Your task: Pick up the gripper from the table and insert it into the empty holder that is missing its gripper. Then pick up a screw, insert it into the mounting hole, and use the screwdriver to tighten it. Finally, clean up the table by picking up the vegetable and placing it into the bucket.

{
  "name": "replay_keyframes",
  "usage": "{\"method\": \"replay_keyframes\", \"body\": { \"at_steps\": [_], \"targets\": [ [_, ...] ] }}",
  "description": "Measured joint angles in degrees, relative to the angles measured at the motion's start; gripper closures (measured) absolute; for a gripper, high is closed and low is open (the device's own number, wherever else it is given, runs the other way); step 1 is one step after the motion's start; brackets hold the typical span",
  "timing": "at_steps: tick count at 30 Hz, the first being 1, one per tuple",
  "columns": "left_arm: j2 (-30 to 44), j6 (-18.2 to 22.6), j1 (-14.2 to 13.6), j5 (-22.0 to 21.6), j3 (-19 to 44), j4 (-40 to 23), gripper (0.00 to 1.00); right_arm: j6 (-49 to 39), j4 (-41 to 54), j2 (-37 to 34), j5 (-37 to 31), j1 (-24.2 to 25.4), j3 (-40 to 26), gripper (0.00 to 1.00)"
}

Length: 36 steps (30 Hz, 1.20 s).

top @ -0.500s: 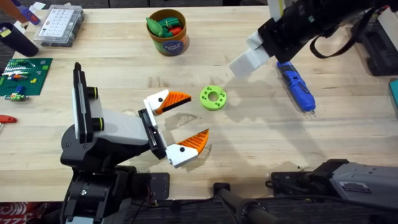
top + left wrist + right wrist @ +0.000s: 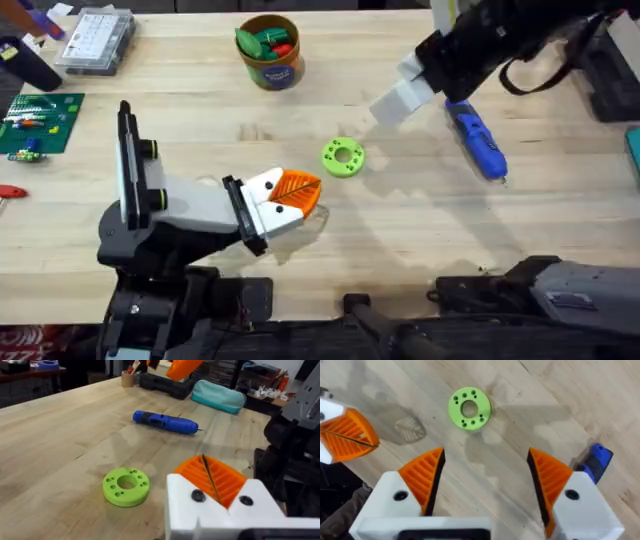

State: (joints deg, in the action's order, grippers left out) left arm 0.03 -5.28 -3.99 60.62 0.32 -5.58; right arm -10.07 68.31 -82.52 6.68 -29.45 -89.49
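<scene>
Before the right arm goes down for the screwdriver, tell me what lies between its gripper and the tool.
Nothing visible does. The right gripper hangs open above bare table, with the screwdriver lying just beside it. The green ring sits off to the other side, and the left gripper is shut farther away.

— Is anything blocking the middle?
— A green disc (image 2: 342, 157) is sitting there, bare wood lying all round it. The left gripper (image 2: 296, 193) is hovering just beside it.
— And the screwdriver (image 2: 476, 139)?
— The right arm is hanging over its far end.
</scene>
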Motion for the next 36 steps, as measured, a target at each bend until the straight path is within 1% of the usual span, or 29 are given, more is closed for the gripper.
{"method": "replay_keyframes", "body": {
  "at_steps": [4,8,11,14,20,23,28,32,36],
  "targets": [
    [0.0,0.0,0.0,0.0,0.0,0.0,0.996,0.3,1.2,0.0,-0.3,0.0,0.0,0.019],
    [0.0,0.0,0.0,0.0,0.0,0.0,0.996,2.3,1.7,0.0,-2.2,0.3,0.0,0.019],
    [0.0,0.0,0.0,0.0,0.0,0.0,0.997,3.8,4.0,0.0,-4.0,2.7,0.0,0.019],
    [0.0,0.0,0.0,0.0,0.0,0.0,0.997,4.5,5.8,0.0,-4.5,5.9,0.1,0.019],
    [0.0,0.0,0.0,0.0,0.0,0.0,0.997,5.0,5.8,0.0,-4.9,15.0,0.8,0.019],
    [0.0,0.0,0.0,0.0,0.0,0.0,0.997,4.8,3.8,0.1,-5.0,19.4,3.4,0.019],
    [0.0,0.0,0.0,0.0,0.0,0.0,0.997,3.6,-2.4,0.0,-5.0,26.2,9.2,0.019],
    [0.0,0.0,0.0,0.0,0.0,0.0,0.997,2.7,-4.7,-0.8,-5.0,30.3,12.1,0.019],
    [0.0,0.0,0.0,0.0,0.0,0.0,0.997,1.2,-5.7,-3.2,-5.1,32.4,13.3,0.019]
  ]
}}
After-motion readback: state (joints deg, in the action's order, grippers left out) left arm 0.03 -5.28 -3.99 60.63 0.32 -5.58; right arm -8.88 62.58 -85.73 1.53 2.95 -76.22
